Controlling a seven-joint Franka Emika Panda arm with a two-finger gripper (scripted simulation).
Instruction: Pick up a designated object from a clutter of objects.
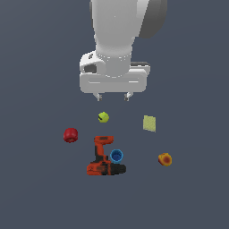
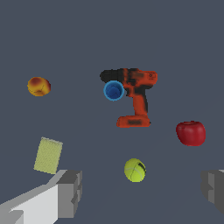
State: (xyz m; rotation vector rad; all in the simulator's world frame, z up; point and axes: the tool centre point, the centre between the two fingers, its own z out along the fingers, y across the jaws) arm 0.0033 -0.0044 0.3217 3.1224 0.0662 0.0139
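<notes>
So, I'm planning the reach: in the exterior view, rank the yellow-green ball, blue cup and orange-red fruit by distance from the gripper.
1. Yellow-green ball, just below the open gripper.
2. Blue cup, farther down, beside the drill.
3. Orange-red fruit, farthest, off to the exterior view's right.

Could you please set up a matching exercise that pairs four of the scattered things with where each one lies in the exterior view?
Things:
1. ball
2. cup
3. red apple
4. orange fruit

Places:
A. farthest to the exterior view's right
B. touching the drill
C. farthest to the exterior view's left
D. just below the open gripper in the picture

Pairs: 1-D, 2-B, 3-C, 4-A
</notes>
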